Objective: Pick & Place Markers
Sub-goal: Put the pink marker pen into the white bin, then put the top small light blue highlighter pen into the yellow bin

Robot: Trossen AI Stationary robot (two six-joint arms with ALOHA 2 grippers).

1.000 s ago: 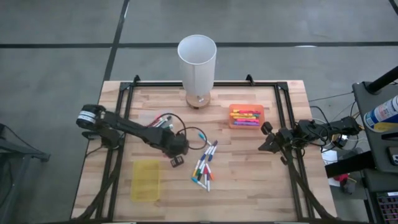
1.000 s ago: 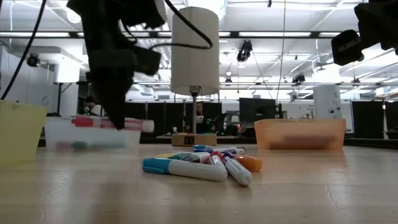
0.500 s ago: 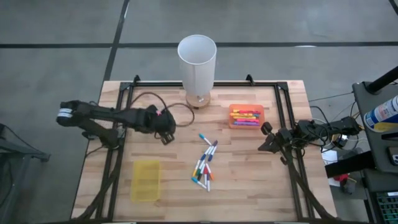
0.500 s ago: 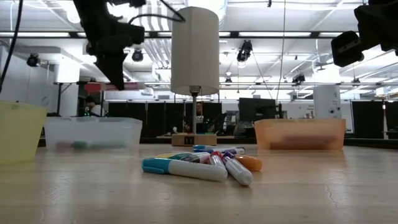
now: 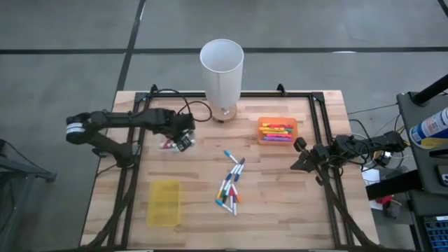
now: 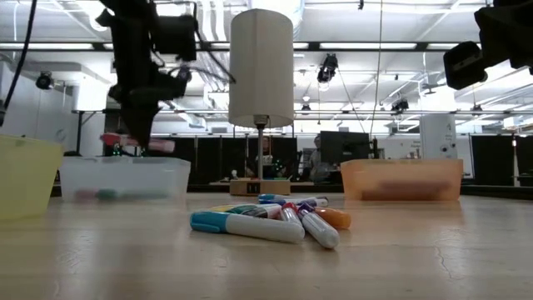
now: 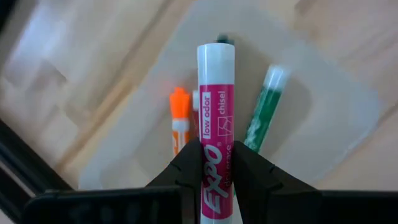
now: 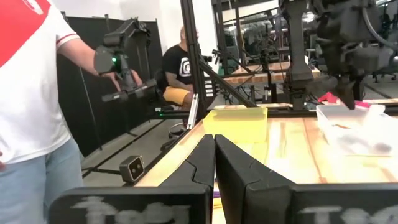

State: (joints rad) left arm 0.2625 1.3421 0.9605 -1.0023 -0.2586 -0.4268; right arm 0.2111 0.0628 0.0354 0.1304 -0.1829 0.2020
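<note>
Pink marker (image 7: 216, 130) held level above the clear tray; other markers (image 5: 230, 187) lie heaped mid-table.

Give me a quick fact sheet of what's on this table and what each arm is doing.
left gripper: shut on a pink marker, above the clear tray
clear tray holds: an orange marker, a green marker
right gripper: shut, holding nothing, at the table's right edge
loose markers: mid-table
orange tray: markers inside
yellow tray: front left
lamp: back edge
</note>
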